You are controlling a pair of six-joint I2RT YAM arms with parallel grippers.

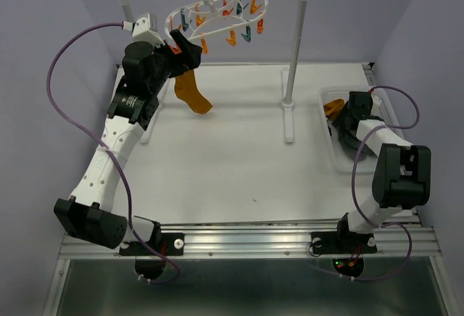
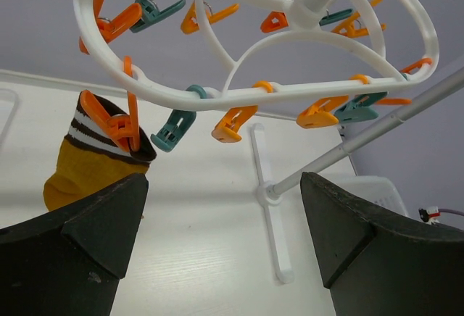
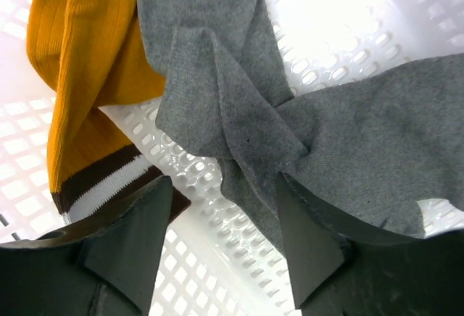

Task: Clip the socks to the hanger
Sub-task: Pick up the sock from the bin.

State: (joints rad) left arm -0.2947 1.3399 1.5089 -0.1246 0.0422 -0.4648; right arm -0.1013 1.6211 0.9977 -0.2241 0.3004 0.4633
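top view: a striped mustard sock [image 1: 193, 93] hangs clipped on the hanger [image 1: 217, 13], left end effector [image 1: 185, 46] beside it, right end effector [image 1: 342, 119] down in the basket [image 1: 335, 158]. left wrist: jaws wide open, empty. right wrist: jaws partly apart over the grey sock [image 3: 217, 106], gripping nothing yet. i'd pinch only that raised fold, not the mesh.

Light in my top view is bright and even from overhead. The counter [image 1: 232, 164] reads almost white, and shadows on it are faint and soft-edged. In my left wrist view the hanger [image 2: 254, 91] at 12 o'clock is sharp, while the 2 fingers [image 2: 80, 243] of my left pincer [image 2: 225, 178] sit dark at 7 and 5 o'clock. Around my right pincer [image 3: 223, 180] the basket [image 3: 348, 11] blows out to glare at 1 o'clock, but the grey socks [image 3: 217, 91] show crisp knit.
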